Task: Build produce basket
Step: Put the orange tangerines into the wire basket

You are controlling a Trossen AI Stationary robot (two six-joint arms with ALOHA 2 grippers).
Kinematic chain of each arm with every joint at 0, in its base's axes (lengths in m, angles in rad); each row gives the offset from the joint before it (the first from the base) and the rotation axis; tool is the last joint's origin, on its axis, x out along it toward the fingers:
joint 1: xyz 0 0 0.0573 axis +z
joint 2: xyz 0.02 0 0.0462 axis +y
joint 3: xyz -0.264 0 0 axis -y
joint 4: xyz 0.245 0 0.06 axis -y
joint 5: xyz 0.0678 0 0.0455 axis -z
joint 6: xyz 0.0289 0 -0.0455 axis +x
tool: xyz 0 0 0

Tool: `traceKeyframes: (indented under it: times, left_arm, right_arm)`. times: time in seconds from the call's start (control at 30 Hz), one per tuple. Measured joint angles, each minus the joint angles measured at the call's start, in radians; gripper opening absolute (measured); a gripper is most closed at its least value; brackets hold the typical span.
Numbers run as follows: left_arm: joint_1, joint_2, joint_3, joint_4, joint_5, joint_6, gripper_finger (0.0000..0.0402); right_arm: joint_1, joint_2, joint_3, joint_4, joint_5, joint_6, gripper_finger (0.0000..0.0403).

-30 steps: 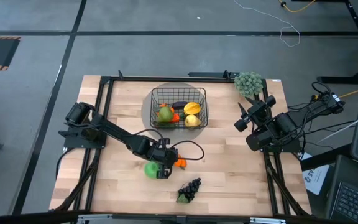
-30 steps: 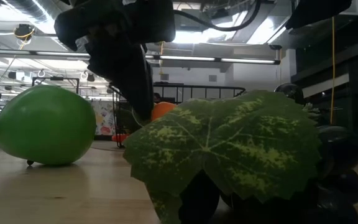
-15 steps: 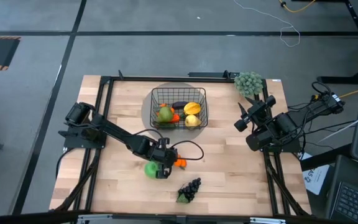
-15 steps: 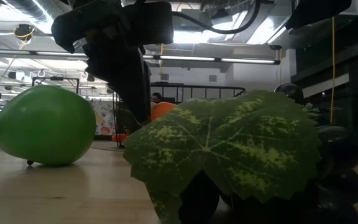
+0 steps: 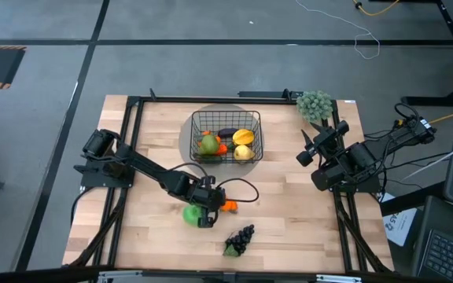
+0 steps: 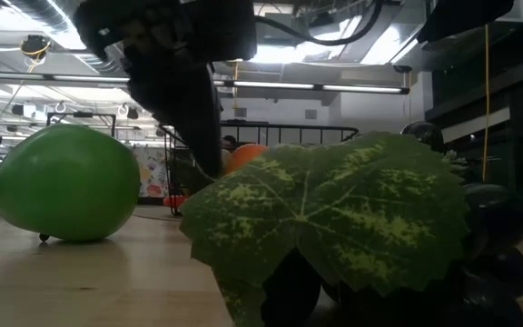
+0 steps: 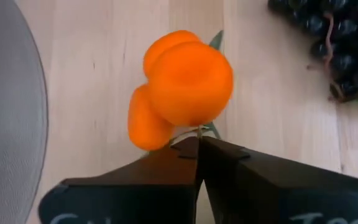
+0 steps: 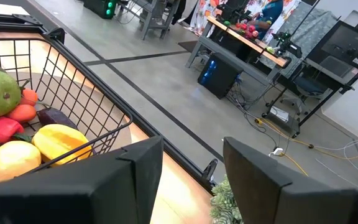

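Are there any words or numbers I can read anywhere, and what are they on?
No text can be read here.
Left hand: pale letters on its fingers are cut off at the picture's edge, so they cannot be read.
Papers beside the table: dark marks, too small to read.
Basket, green apple and grapes: no labels show.

Apple [image 5: 191,214] left of orange [image 5: 228,206]; grapes [image 5: 240,240] nearer front edge.

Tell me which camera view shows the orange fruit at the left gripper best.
The left wrist view: the orange fruit lies near the middle of the frame on the wood, right ahead of the shut left gripper, its thin stem at the fingertips. The high view shows only an orange speck; the low view a sliver behind a leaf; the right wrist view, nothing.
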Motion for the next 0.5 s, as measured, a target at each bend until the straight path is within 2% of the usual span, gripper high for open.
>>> traceKeyframes:
  times: [0.23, 0.5]
  left_arm:
    - [0.002, -0.001, 0.076, 0.013, -0.049, 0.044, 0.0]
    - [-0.001, -0.001, 0.261, 0.03, -0.311, 0.369, 0.0]
  right_arm:
    - [0.0, 0.0, 0.0, 0.0, 0.0, 0.0, 0.0174]
    - [0.0, 0.0, 0.0, 0.0, 0.0, 0.0, 0.0174]
